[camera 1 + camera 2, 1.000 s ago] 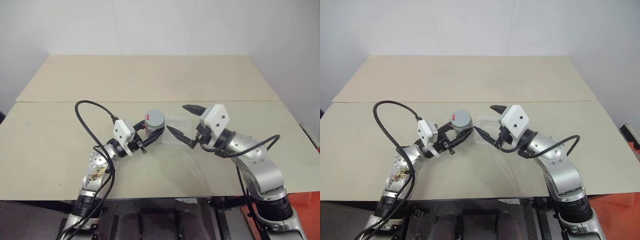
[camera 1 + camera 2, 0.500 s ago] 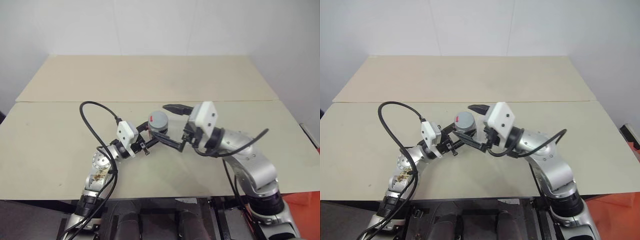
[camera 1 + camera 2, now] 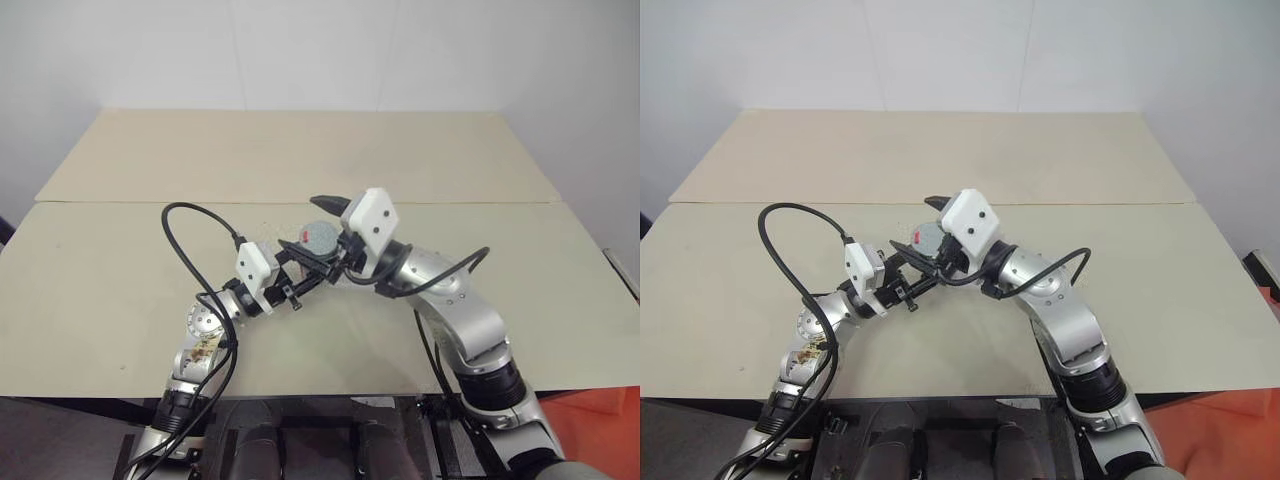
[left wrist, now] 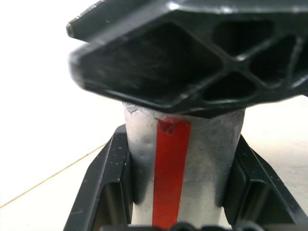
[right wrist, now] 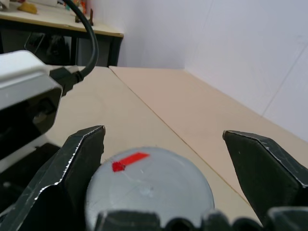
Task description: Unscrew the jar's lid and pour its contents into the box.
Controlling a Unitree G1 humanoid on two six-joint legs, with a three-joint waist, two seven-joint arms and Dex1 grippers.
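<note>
My left gripper (image 3: pixel 308 266) is shut on the jar (image 4: pixel 183 163), a silvery-grey cylinder with a red vertical stripe, and holds it upright above the table. The grey lid (image 5: pixel 149 187) with its small red mark sits on top of the jar. Coming in from the right, my right gripper (image 3: pixel 305 225) stands open with one finger on each side of the lid. A gap shows between only one of its fingers (image 5: pixel 67 178) and the lid's rim. In the left wrist view one right finger (image 4: pixel 192 62) crosses just over the jar. The contents are hidden inside the jar. My right arm hides the box.
The beige table (image 3: pixel 120 280) runs wide to both sides, with a seam across it behind the arms. A black cable (image 3: pixel 195 225) loops up from my left wrist. White walls stand behind the far edge.
My right gripper has swung left and slightly up, from beside the jar to around its lid, staying open. The left gripper and the jar have shifted slightly right.
</note>
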